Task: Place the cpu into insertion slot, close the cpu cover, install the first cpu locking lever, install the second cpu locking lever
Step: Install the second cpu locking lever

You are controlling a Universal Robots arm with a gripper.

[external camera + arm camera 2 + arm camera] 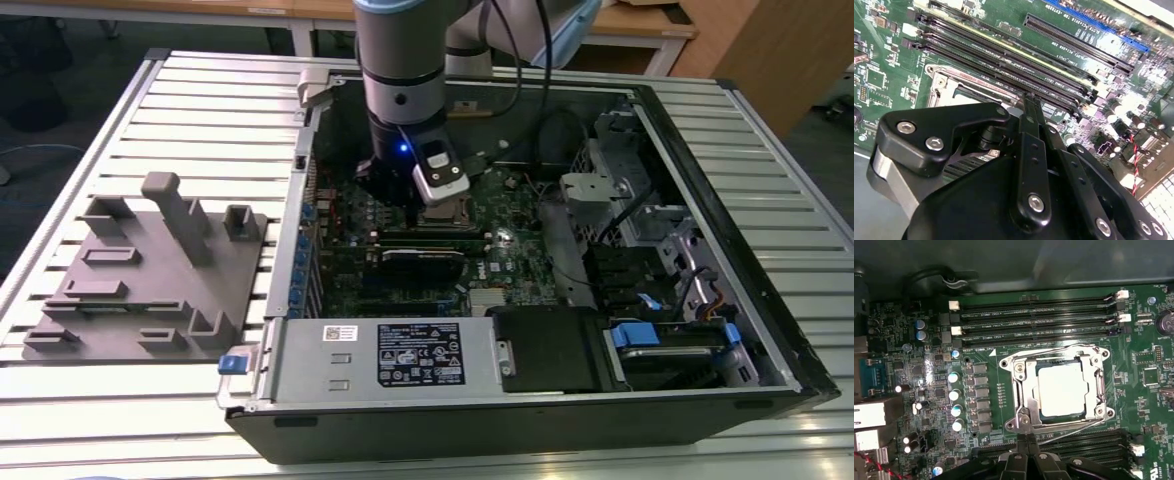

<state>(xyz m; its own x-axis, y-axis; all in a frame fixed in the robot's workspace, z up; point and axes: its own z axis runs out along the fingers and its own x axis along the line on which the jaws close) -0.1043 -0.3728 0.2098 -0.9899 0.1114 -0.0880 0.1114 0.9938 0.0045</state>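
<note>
In the first wrist view the cpu [1061, 390], a pale square chip, lies in the insertion slot [1056, 431] on the green motherboard. The silver cpu cover [1023, 390] lies flat around it. One thin wire lever [1054, 347] runs along the side by the memory slots. A second wire lever [1079, 431] slants slightly away from the opposite side. My gripper [1026, 444] is shut with nothing visible between its fingers, its tips just outside that slanting lever. In the second wrist view the gripper [1030, 100] points down beside the insertion slot [946, 85]. In the exterior view the gripper [424, 207] hangs inside the open computer case.
Long memory slots [1039, 315] flank the socket on both sides. A black expansion card [424, 258] and the power supply [400, 360] lie nearer the case front. Drive bays [667, 340] fill the exterior view's right. A grey fixture [147, 270] stands on the slatted table at the left.
</note>
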